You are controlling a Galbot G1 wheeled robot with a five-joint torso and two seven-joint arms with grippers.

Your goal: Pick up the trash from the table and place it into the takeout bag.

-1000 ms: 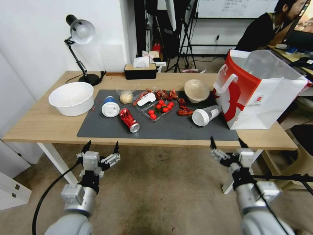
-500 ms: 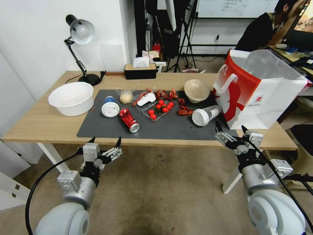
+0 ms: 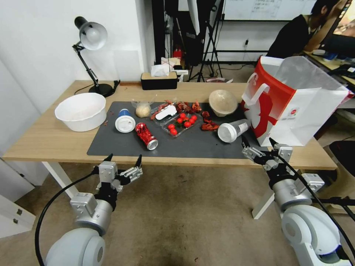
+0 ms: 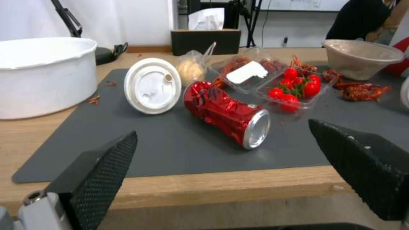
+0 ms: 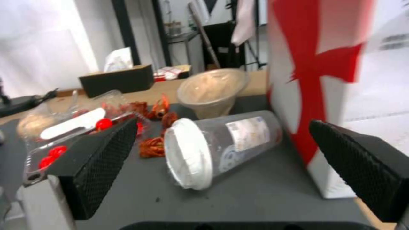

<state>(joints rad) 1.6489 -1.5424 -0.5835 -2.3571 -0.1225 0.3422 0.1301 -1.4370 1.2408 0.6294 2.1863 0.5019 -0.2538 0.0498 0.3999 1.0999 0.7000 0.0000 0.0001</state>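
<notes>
Right gripper [image 3: 257,144] had edged up toward 11 o'clock since half a second before, fingers spread wide and empty, probably just short of the toppled clear plastic cup with white lid [image 3: 231,130], left gripper [image 3: 123,161] also risen slightly, open, below the crushed red drink can [image 3: 146,136], boxy red-and-white paper takeout bag [image 3: 292,103] standing at 3 o'clock of the cup on the long light-wood table [image 3: 44,138]

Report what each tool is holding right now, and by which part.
Nothing is held. The left tool is open at the table's near edge, short of the crushed red drink can. The right tool is open, just short of the toppled clear plastic cup.
</notes>
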